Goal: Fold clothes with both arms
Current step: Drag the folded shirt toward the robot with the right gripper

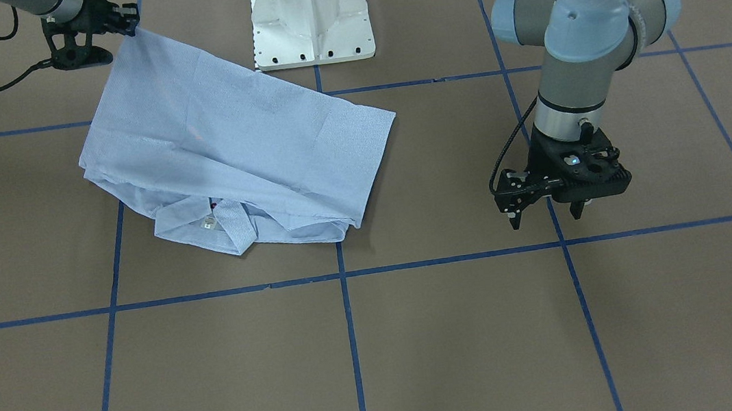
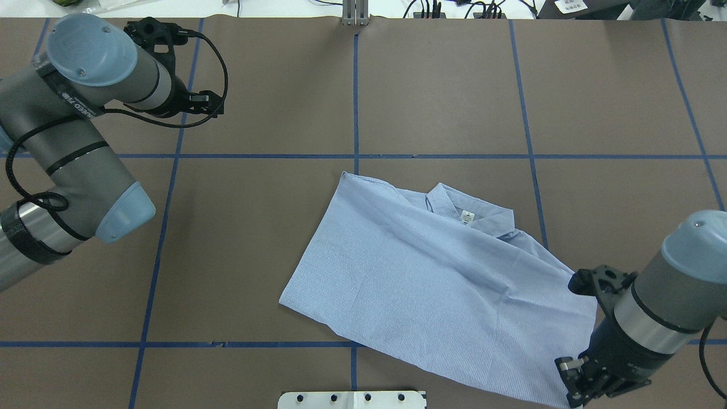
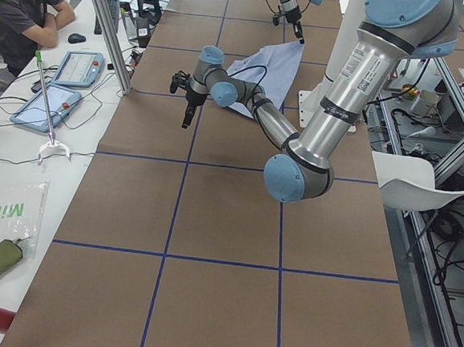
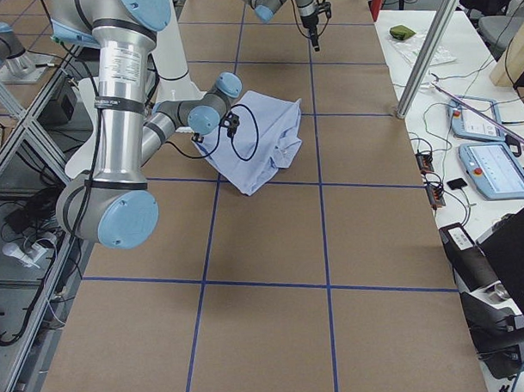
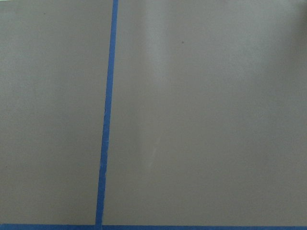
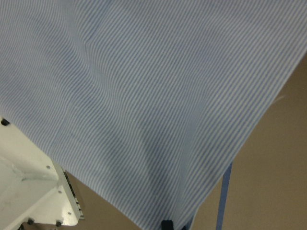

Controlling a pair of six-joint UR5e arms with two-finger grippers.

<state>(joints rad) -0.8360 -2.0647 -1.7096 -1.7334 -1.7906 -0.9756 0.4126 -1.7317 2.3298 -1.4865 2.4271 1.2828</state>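
The light blue striped shirt [image 2: 431, 284] lies folded right of the table's middle, with its collar [image 2: 471, 218] and white label toward the far side. My right gripper [image 2: 572, 392] is shut on the shirt's near right corner and holds it lifted, so the cloth slopes up to the gripper [image 1: 131, 27]. The right wrist view is filled by striped shirt fabric [image 6: 153, 96]. My left gripper [image 1: 546, 212] hangs open and empty over bare table, well away from the shirt [image 1: 228, 145]. The left wrist view holds only the table [image 5: 201, 120] and blue tape.
The white pedestal base [image 1: 310, 19] stands at the robot's edge, close to the raised cloth. Blue tape lines [image 2: 355, 156] divide the brown table into squares. A person sits at a side bench [image 3: 19, 12] with tablets and cables, beyond the far edge.
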